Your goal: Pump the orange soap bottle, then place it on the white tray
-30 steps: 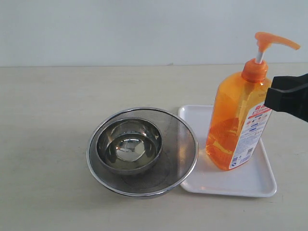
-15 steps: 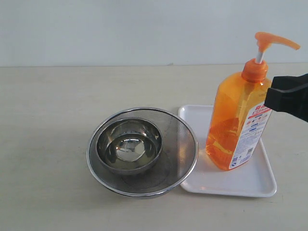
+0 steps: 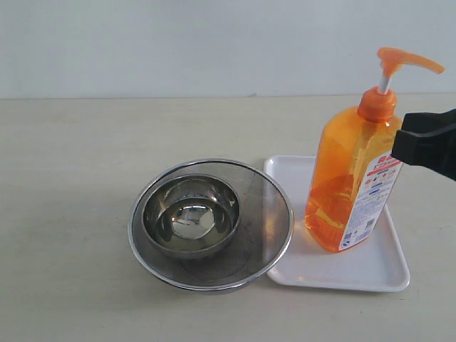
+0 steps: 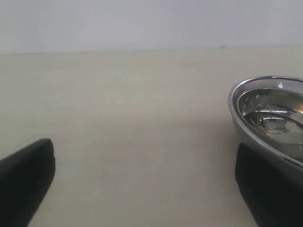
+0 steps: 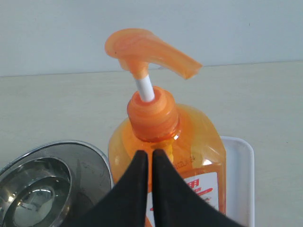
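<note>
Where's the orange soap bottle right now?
In the exterior view, the orange soap bottle stands upright on the white tray at the right, just right of the nested steel bowls.

Soft, even brightness being spread throughout
Faint shadows are being cast beneath the steel bowls (image 3: 210, 224); glints are being reflected in their metal; the fingers (image 4: 26, 182) of the left gripper (image 4: 144, 158) are being blurred at close range

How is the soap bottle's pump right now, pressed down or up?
Up. On the bottle, the pump head stands clear of the cap, with the white stem showing between them.
</note>
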You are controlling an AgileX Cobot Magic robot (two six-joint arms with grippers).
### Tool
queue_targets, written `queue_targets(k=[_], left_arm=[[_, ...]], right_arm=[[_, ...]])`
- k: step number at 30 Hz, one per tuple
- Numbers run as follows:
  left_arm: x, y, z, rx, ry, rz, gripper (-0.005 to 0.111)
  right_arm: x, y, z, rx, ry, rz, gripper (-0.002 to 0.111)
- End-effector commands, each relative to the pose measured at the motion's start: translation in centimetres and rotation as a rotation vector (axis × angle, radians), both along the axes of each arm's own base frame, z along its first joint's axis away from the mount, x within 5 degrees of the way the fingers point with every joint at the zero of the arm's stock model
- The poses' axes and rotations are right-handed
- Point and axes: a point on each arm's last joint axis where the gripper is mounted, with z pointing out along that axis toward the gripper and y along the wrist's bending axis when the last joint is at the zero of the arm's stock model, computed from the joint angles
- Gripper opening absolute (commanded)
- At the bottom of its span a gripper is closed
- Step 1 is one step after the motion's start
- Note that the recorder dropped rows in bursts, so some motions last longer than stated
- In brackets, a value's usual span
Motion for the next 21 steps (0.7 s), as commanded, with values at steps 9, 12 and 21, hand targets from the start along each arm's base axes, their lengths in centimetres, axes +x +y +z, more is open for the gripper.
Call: queue_targets(k=[9,12,21], left_arm=[[-0.02,0.00,-0.10,-0.009,0.003,0.003,0.096],[-0.02,0.00,-0.10,-0.009,0.003,0.003,0.096],[-0.02,0.00,-0.10,-0.001,0.001,0.001,0.096]], right_arm=[[-0.03,-0.20,-0.04,-0.012,-0.008,-0.012,0.000],[-0.02,-0.23,-0.04,-0.012,-0.009,-0.015,0.000],[0.11,-0.55,0.04,-0.022,-0.021,-0.051,0.000]])
